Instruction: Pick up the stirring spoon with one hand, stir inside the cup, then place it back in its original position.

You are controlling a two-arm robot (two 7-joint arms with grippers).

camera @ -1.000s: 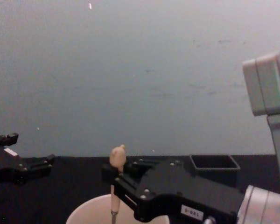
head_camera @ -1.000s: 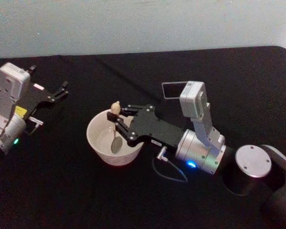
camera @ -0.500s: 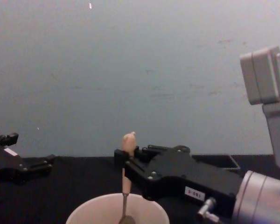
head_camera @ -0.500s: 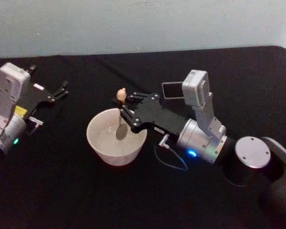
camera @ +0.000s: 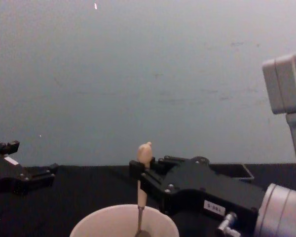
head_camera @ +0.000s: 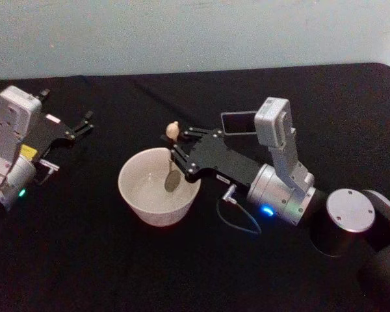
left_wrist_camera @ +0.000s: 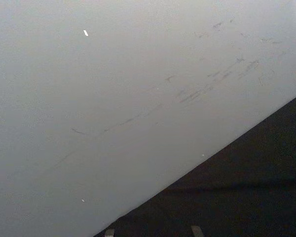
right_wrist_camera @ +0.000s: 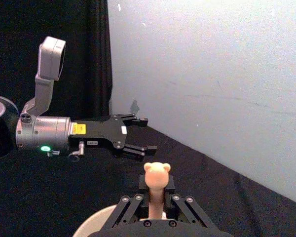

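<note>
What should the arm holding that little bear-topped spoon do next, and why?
Probably circle the stirring spoon round inside the cup: the right pincer is shut on its handle, its bowl hangs low inside, right of centre, and the square holder stands behind. The left pincer is parked, open.

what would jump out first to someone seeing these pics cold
The right pincer stands out most: it is clamped on the stirring spoon, just below its bear-shaped knob, and holds it upright with the bowl dipped inside the cup near the middle of the black table. Next comes the left pincer, open and idle over the table's left side.
</note>
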